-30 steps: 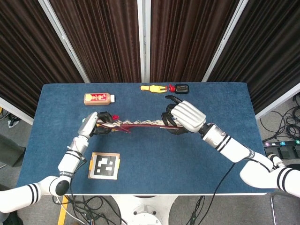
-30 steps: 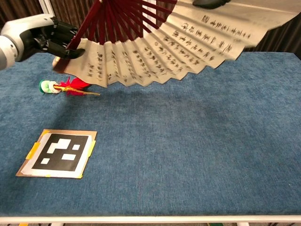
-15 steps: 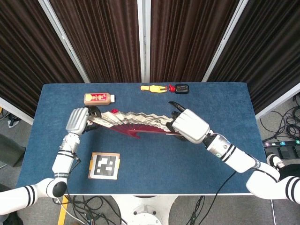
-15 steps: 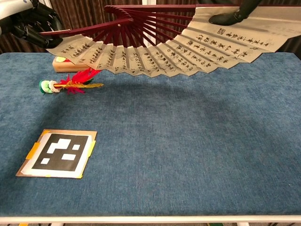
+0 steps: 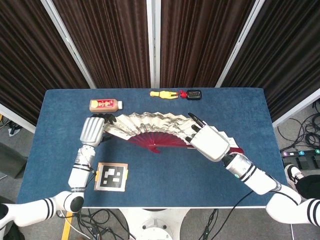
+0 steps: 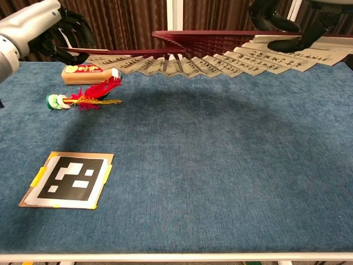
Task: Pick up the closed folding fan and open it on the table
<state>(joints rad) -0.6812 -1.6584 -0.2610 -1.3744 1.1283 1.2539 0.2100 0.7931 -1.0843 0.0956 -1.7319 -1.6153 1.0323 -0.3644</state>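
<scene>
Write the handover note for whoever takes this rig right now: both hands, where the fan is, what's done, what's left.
Left hand: holds one end rib of the dark-red-ribbed paper folding fan.
Right hand: holds the fan's other end, fingers on top of the paper.
Fan: spread wide and roughly flat; the chest view shows it in the air above the blue table, not resting on it.
Nearby, on the table below the fan's left end: a brown bottle lying on its side and a red feathered shuttlecock.
Done: fan picked up and opened.
Left: probably lower it onto the table and let go, keeping clear of those two items.
</scene>
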